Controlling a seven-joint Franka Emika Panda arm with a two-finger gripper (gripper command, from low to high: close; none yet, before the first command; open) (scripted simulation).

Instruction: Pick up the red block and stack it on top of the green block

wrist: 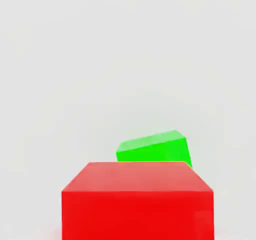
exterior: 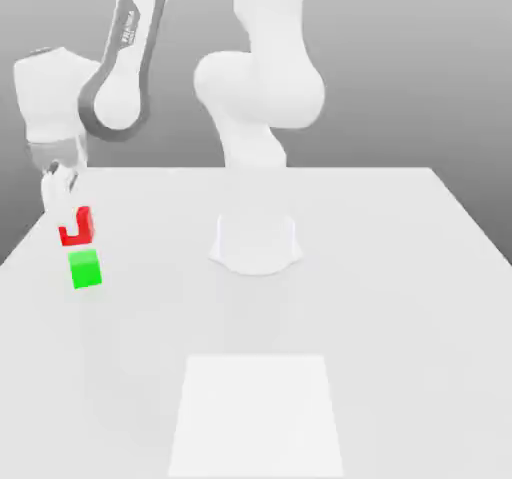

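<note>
Hanging just above the green block (exterior: 86,269), the red block (exterior: 78,228) sits near the table's (exterior: 400,297) edge at the exterior view's left, toward the far corner on that side. Part of the red cube is hidden behind a pale finger (exterior: 56,203) of the gripper (exterior: 62,205), so it reads as an L-shaped red patch — the finger covers its upper left portion. A thin gap of white table shows between the red block's lower face and the green block's top; the two look apart, not touching, though they are very close.

From the hand view, the red block (wrist: 137,201) is nearest the camera, its top face and one side face showing, and the green block (wrist: 155,148) lies beyond it, turned at a slight angle to the red one and partly covered by it.

The gripper is closed narrowly on the red block, holding it off the table. Above it the white wrist and grey-banded link of the Panda arm (exterior: 120,77) lean toward the exterior view's left, while the arm's base (exterior: 255,242) stands near the middle of the table — well apart from both blocks. A lighter square patch (exterior: 255,412) marks the table near its front edge.
</note>
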